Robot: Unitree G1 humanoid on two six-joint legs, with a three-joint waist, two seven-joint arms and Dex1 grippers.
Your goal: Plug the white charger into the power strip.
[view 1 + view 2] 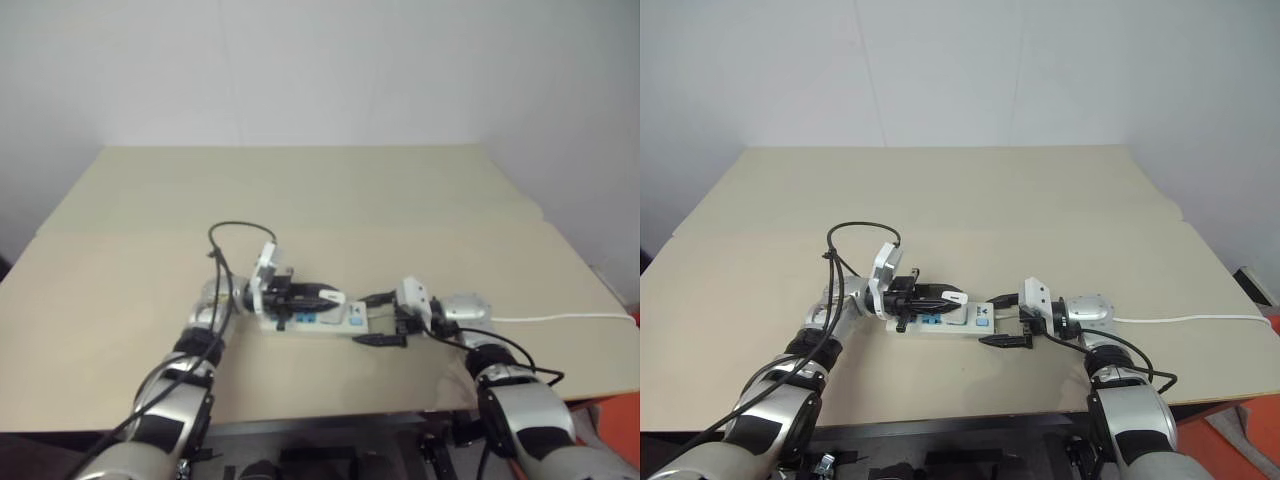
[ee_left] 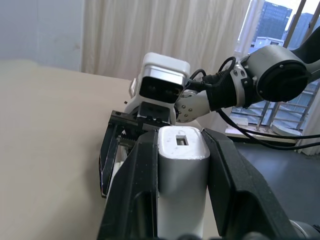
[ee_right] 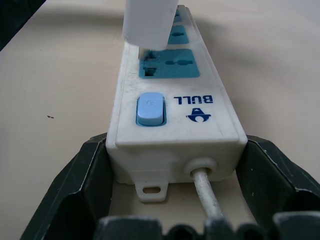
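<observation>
Gripping: the left gripper (image 2: 182,200) has its two black fingers (image 2: 137,190) pressed against both sides of the white charger (image 2: 182,170), which sits between them.
Charger position: the white block hangs just above the power strip (image 3: 172,112), at the blue socket nearest the switch; in the right wrist view its lower end meets that socket's left edge, and whether the prongs are in cannot be told.
Right fingers: the right gripper (image 3: 170,200) stands with its fingers (image 3: 75,185) spread on either side of the strip's cord end, one finger beside each long wall; whether they press the walls cannot be told.
Power strip: it lies flat on the tabletop (image 1: 330,200), running lengthwise from between the right fingers to beneath the left fingers.
Switch: the blue switch (image 3: 150,108) lies just ahead of the right fingers, between them and the first socket.
Cord: the thin white cord (image 3: 207,192) leaves the strip's end wall between the right fingers; farther off it trails across the tabletop to the right edge (image 1: 560,319).
</observation>
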